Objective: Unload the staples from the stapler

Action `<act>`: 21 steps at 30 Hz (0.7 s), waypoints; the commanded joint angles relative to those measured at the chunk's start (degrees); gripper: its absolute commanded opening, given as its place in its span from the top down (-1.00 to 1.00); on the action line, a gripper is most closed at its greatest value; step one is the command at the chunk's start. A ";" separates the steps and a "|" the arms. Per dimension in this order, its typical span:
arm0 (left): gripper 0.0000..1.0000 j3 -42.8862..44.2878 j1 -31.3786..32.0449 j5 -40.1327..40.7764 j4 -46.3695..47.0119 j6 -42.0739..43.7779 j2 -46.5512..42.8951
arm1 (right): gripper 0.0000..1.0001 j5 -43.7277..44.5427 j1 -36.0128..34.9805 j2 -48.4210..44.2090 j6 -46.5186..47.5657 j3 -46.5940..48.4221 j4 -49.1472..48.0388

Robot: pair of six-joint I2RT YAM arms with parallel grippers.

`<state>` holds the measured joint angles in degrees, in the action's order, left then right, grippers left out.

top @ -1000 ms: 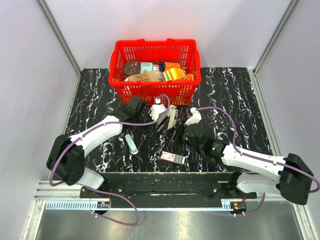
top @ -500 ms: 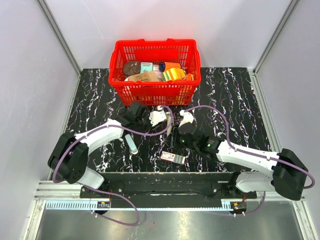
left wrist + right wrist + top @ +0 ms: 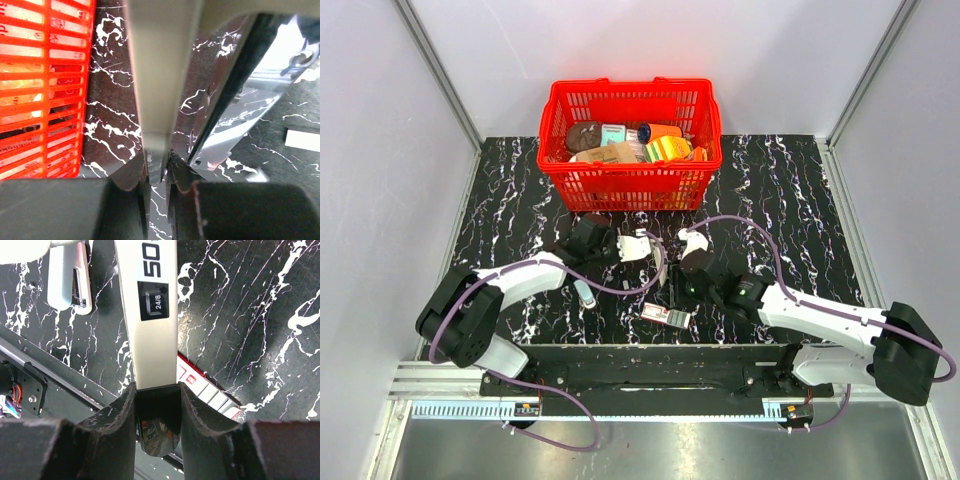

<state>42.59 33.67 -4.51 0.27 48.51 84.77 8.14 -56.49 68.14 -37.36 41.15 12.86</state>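
The stapler (image 3: 150,315) is a long white body printed 50 and 24/8, held between both arms near the table's middle (image 3: 661,268). My right gripper (image 3: 157,390) (image 3: 675,285) is shut on its black end, one finger on each side. My left gripper (image 3: 157,180) (image 3: 645,250) is shut on the tip of the stapler's thin grey strip (image 3: 157,75), with a shiny metal part (image 3: 245,105) splayed off beside it. A small loose clump of staples shows below my left gripper.
A smaller pale teal and white stapler (image 3: 585,292) (image 3: 70,282) lies loose to the left. A white-and-red carton (image 3: 666,315) (image 3: 207,390) lies under the right gripper. The red basket (image 3: 630,188) (image 3: 40,90) of goods stands behind. The black rail (image 3: 30,385) runs along the near edge.
Both grippers have moved toward the near edge, carrying the stapler with them. The small teal stapler and the carton have stayed put.
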 commanded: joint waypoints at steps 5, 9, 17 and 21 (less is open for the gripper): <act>1.00 0.03 0.96 14.18 7.99 1.07 0.75 | 1.00 1.17 1.73 -1.52 0.54 1.04 3.05; 1.00 6.70 2.27 8.58 -4.62 -8.41 -1.01 | 1.00 2.75 2.35 -2.13 -0.16 2.18 1.03; 0.64 15.50 6.85 -19.19 -25.48 -25.12 -4.70 | 1.00 12.94 3.40 -3.72 -4.64 6.05 -6.44; 0.48 16.12 6.85 -20.98 -28.22 -25.93 -4.00 | 1.00 13.83 6.73 -0.82 -4.47 8.16 -4.17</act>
<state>56.82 40.23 -19.20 -21.74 26.22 82.24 14.63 -53.30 65.63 -40.51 45.67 8.99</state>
